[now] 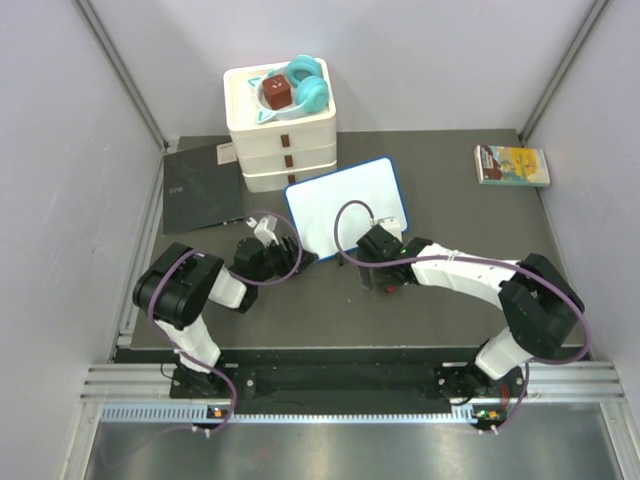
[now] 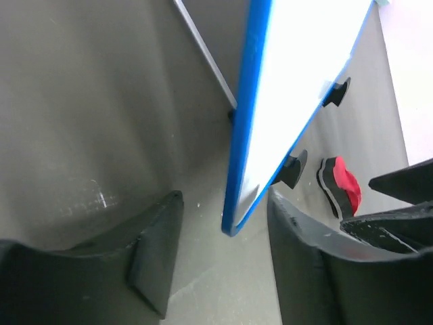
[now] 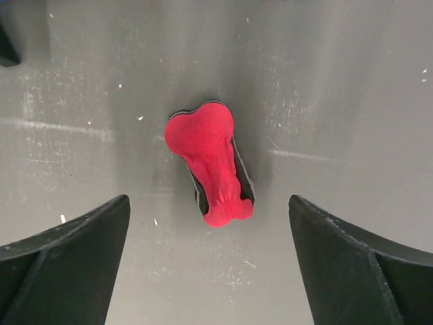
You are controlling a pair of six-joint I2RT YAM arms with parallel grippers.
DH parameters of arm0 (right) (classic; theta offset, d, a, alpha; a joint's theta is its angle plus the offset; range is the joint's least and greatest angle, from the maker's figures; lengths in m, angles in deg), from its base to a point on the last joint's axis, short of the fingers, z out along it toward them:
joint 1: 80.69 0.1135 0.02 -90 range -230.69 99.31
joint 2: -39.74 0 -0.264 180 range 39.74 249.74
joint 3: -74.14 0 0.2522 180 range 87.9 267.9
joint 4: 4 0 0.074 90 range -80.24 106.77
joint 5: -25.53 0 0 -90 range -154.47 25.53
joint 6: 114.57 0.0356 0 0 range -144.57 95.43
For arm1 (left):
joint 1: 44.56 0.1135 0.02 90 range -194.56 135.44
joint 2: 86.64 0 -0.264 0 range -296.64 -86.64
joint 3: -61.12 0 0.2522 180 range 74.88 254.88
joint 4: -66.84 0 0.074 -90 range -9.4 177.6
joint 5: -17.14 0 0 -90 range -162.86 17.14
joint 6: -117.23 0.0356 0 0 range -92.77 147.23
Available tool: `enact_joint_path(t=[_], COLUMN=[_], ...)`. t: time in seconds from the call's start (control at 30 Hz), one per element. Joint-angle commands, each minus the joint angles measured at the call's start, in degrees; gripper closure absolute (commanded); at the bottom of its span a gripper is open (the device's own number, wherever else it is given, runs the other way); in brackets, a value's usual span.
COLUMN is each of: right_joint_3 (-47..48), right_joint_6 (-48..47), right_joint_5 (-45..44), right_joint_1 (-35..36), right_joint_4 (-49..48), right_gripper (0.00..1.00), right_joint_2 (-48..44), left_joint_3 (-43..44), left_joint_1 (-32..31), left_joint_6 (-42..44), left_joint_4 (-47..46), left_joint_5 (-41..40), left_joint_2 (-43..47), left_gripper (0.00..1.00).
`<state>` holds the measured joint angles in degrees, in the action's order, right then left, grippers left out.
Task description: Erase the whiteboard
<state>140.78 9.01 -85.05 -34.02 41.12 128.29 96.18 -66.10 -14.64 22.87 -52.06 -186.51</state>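
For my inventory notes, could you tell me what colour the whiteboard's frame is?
Blue frame, best seen from the left wrist.

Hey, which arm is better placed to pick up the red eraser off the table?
Right. The right gripper hangs open directly above the eraser, one finger on each side of it. The left gripper is open around the whiteboard corner, with the eraser off to its side.

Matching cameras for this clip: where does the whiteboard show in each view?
Top external: whiteboard at centre, just in front of the stacked drawer box.
Left wrist: upper middle, seen steeply, its blue corner inside the open left tool.
Right wrist: only a sliver of its blue edge and a black foot, at the top left corner.
Shared landmark: the red eraser, right of the board in the left wrist view, centred in the right wrist view.
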Motion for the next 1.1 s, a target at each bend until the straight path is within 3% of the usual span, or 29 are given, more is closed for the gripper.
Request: enact_joint_path(t=[0.0,0.1,0.23,0.47,0.57,0.73,0.87,1.07], right_joint_3=[-0.41,-0.68,-1.20,-3.75,-6.82,-13.31,-17.46,-18.52], right_joint_6=[0.25,0.26,0.52,1.05,0.43,-1.15,-3.78,-7.30], right_joint_5=[-1.39,-1.31,-1.66,-2.98,-2.45,0.71,1.16,-3.06], right_joint_1=[0.61,0.52,0.52,0.52,0.17,-6.57,-13.17,-19.07], right_joint_4=[-0.59,-0.94,-0.86,-1.55,-4.62,-9.29,-12.10,-11.40], right_gripper=[0.01,0.01,0.01,0.01,0.01,0.01,0.01,0.01], right_joint_2=[-3.12,-3.12,-3.30,-7.60,-12.51,-24.18,-33.34,-40.73], left_joint_3=[-3.54,-4.51,-7.14,-15.05,-15.06,-7.61,2.05,10.68], left_joint_1=[0.36,0.36,0.36,0.36,0.36,0.36,0.36,0.36], left_joint_6=[2.76,2.93,2.14,-1.90,-4.97,-4.37,-0.68,7.66], left_joint_4=[9.14,7.29,3.95,5.51,15.69,46.40,57.10,63.10], left_joint_5=[-4.54,-3.83,-3.04,-3.84,-3.57,-10.15,-13.67,-18.69], left_joint_2=[-0.41,0.64,2.66,16.52,26.00,41.67,51.69,52.60], left_gripper=[0.35,0.28,0.01,0.01,0.01,0.01,0.01,0.01])
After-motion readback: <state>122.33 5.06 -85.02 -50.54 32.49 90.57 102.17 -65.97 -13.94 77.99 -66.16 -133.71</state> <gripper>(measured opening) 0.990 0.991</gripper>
